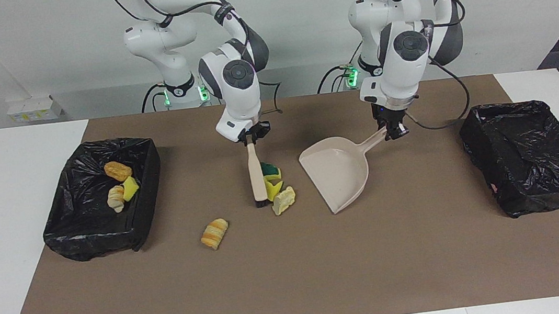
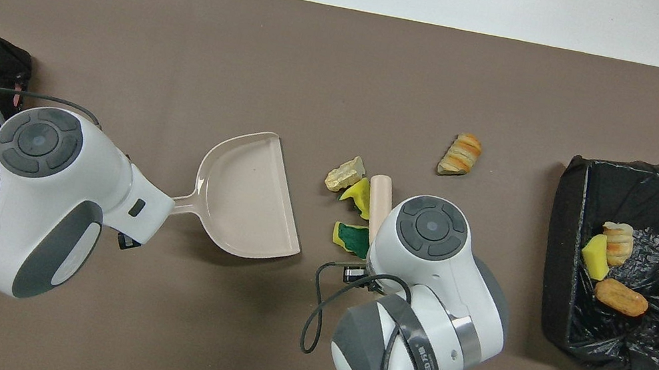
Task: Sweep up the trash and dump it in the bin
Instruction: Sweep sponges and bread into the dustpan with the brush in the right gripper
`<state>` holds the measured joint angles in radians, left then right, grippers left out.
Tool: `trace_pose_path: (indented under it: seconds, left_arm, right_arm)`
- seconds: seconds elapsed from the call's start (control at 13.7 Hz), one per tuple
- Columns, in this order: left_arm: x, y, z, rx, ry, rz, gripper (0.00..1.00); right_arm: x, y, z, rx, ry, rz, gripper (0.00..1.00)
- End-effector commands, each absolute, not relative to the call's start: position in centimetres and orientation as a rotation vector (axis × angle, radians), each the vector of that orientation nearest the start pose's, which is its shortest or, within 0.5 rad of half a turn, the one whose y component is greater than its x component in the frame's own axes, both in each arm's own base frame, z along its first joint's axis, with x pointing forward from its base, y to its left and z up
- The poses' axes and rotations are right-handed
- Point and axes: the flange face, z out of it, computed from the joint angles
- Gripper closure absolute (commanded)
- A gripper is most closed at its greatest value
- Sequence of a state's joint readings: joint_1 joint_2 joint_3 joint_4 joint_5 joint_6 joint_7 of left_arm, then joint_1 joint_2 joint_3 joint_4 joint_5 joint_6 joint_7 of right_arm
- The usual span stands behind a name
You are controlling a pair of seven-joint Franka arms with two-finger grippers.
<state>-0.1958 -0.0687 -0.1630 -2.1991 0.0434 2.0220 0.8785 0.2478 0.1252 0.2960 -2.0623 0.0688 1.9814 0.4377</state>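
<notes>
My right gripper is shut on the handle of the beige brush, whose head rests on the mat beside a green-topped sponge, a yellow sponge piece and a tan chunk. The same pile shows in the overhead view. A striped bread-like chunk lies apart, toward the right arm's end. My left gripper is shut on the handle of the beige dustpan, whose pan is empty and lies beside the pile. Three scraps lie in the black-lined bin.
A second black-lined bin stands at the left arm's end of the brown mat, with nothing visible in it. The first bin also shows in the overhead view. White table borders the mat.
</notes>
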Motion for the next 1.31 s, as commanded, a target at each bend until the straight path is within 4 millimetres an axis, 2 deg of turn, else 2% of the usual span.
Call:
trace_pose_path:
  seconds: [0.0,0.07,0.22,0.44,0.58,0.73,0.88,1.1,1.24]
  left_arm:
    - [45.5,-18.7,39.4,-2.544,1.797,0.138,1.00]
    - [45.2,-19.2,39.3,-2.540,1.802,0.135,1.00]
    - [45.0,-19.3,38.8,-2.540,1.803,0.142,1.00]
    - [45.0,-19.3,38.9,-2.555,1.779,0.136,1.00]
    - [45.1,-19.3,38.9,-2.558,1.775,0.136,1.00]
    - [45.1,-19.3,38.9,-2.580,1.741,0.136,1.00]
    - [45.1,-19.3,39.0,-2.583,1.733,0.136,1.00]
    - [45.1,-19.3,39.0,-2.588,1.729,0.138,1.00]
    - [45.1,-19.3,39.0,-2.616,1.682,0.128,1.00]
  right_arm:
    - [47.4,31.0,36.7,-3.066,-0.122,0.352,1.00]
    - [47.2,33.3,36.1,-3.055,-0.145,0.366,1.00]
    - [46.8,36.3,36.5,-3.044,-0.137,0.355,1.00]
    - [44.9,39.5,37.5,-3.021,-0.213,0.341,1.00]
    - [44.0,41.0,38.2,-3.005,-0.275,0.299,1.00]
    - [43.9,40.8,40.0,-2.989,-0.323,0.243,1.00]
    - [44.1,39.3,41.9,-2.992,-0.351,0.226,1.00]
    - [45.8,35.6,42.4,-3.020,-0.359,0.275,1.00]
    - [47.7,32.9,42.8,-3.038,-0.325,0.273,1.00]
